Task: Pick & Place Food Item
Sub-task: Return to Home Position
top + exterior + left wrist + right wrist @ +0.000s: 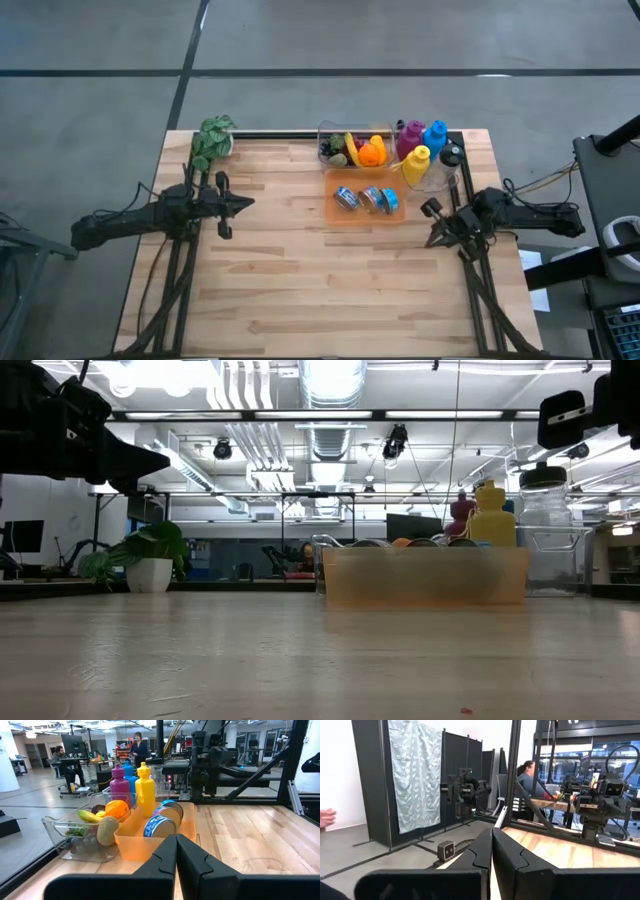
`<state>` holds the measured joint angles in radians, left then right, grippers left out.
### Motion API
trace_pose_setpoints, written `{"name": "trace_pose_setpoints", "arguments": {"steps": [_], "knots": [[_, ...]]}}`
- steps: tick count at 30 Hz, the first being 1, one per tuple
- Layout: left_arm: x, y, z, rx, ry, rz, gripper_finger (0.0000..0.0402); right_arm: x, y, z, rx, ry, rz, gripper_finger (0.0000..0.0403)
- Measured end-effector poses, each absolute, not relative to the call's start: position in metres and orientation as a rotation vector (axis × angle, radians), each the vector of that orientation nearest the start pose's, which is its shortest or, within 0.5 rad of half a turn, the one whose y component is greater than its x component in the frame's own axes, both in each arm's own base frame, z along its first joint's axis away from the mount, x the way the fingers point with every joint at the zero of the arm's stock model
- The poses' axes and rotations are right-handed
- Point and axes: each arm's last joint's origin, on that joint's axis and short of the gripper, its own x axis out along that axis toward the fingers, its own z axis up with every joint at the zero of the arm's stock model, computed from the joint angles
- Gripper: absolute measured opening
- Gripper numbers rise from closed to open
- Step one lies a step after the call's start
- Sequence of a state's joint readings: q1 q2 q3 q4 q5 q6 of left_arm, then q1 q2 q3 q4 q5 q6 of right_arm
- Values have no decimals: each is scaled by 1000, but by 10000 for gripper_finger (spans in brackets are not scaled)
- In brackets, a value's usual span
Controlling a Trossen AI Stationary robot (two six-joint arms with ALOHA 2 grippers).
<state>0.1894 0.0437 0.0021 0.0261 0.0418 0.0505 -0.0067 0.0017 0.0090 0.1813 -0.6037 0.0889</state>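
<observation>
Arms are best drawn back slowly and level. Fingers of the left gripper (176, 840) and right gripper (492, 834) are closed (nothing held); the kiwi (107, 830) lies in the clear bin (50, 823), twelve o'clock on the surface (300, 270).

We log a butcher-block wooden table (300, 270). Standing directly on it along the far edge are a potted plant (213, 140), the left transparent bin (325, 135) and the right transparent bin (447, 180). An orange bin (365, 217) sits just in front of them.
</observation>
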Motion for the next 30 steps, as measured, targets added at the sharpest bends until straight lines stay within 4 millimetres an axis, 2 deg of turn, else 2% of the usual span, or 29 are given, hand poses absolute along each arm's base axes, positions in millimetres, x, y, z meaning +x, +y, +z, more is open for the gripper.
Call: {"name": "trace_pose_setpoints", "arguments": {"steps": [10,30], "knots": [[99,18,163,49,19,147,15,91,16,178,58,-101,602,8],[99,18,163,49,19,147,15,92,16,178,54,-102,602,8]]}}
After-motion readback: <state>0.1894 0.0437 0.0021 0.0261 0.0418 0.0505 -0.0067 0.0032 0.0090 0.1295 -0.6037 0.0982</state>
